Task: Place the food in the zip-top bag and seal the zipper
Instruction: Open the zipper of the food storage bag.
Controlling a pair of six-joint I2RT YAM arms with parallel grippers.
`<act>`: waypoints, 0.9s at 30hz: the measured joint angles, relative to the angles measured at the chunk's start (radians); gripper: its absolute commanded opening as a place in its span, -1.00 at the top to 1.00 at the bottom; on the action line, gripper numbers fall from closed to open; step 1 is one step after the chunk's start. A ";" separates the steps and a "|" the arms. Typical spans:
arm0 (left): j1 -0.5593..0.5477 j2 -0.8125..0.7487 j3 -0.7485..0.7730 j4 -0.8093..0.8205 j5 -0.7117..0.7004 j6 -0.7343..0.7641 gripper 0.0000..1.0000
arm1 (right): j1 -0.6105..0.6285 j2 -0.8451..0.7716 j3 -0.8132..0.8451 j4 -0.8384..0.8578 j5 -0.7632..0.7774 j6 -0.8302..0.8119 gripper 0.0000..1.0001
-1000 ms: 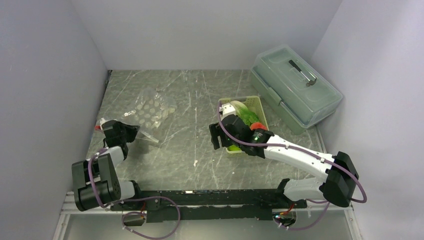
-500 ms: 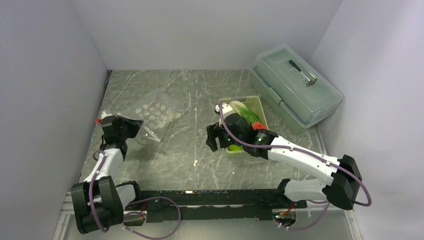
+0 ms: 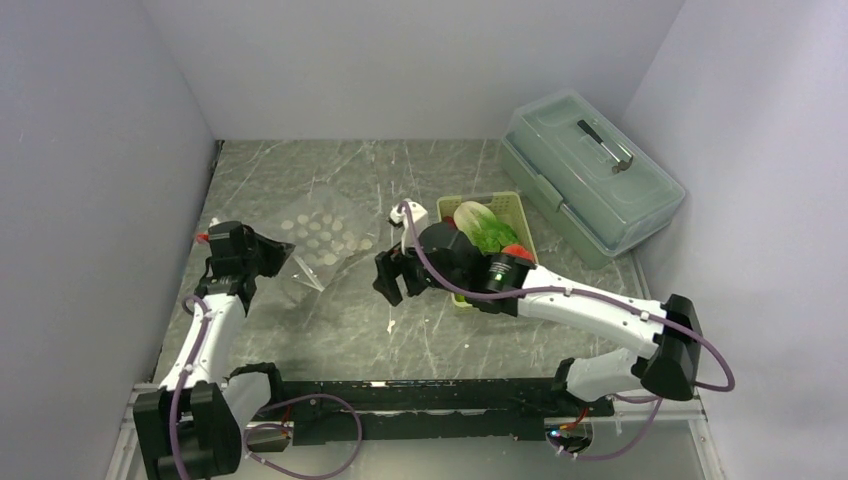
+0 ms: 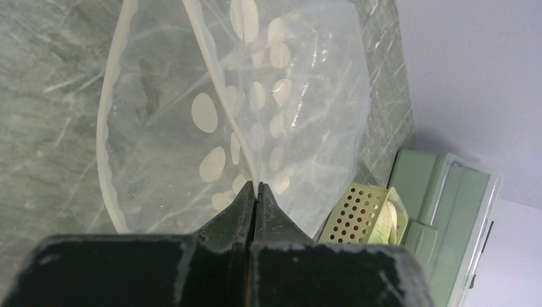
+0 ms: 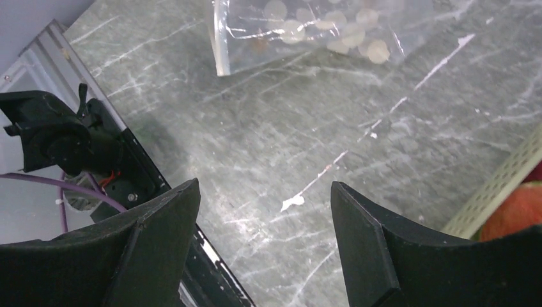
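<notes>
The zip-top bag (image 3: 322, 238) is a clear pouch with pale spots, lying left of centre. My left gripper (image 3: 272, 256) is shut on its mouth edge. In the left wrist view the black tips (image 4: 257, 187) pinch one side of the whitish zipper (image 4: 211, 70), and the mouth gapes with the other side (image 4: 102, 137) bowed away. My right gripper (image 3: 394, 284) hovers open between bag and basket, with nothing between its fingers (image 5: 263, 187). The bag (image 5: 307, 25) lies ahead of it. The food sits in the basket: lettuce (image 3: 486, 228), a red piece (image 3: 518, 251) and an orange-red ball (image 5: 521, 211).
A pale green slotted basket (image 3: 516, 206) stands right of centre, its perforated wall (image 4: 358, 214) seen past the bag. A large translucent lidded box (image 3: 592, 172) is at the back right. Grey walls close in on the left, back and right. The arm-base rail (image 3: 420, 400) runs along the near edge.
My right gripper has swung left from over the basket to the table near the bag. My left arm has risen, carrying the bag's pinched edge higher.
</notes>
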State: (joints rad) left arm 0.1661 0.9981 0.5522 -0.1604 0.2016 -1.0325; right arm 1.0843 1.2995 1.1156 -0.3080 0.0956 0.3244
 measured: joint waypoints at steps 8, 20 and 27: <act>-0.087 -0.073 0.095 -0.174 -0.104 -0.068 1.00 | 0.054 0.145 0.118 0.001 0.053 -0.013 -0.56; -0.148 -0.078 0.172 -0.354 -0.171 -0.091 1.00 | 0.130 0.316 0.325 -0.026 0.138 -0.038 -0.54; -0.170 -0.096 0.236 -0.428 -0.173 -0.077 1.00 | 0.144 0.391 0.388 -0.052 0.140 -0.057 -0.52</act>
State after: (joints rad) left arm -0.0040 0.9024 0.7879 -0.5880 0.0288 -1.1095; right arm 1.2282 1.6909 1.5032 -0.3599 0.2352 0.2676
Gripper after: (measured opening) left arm 0.013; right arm 0.766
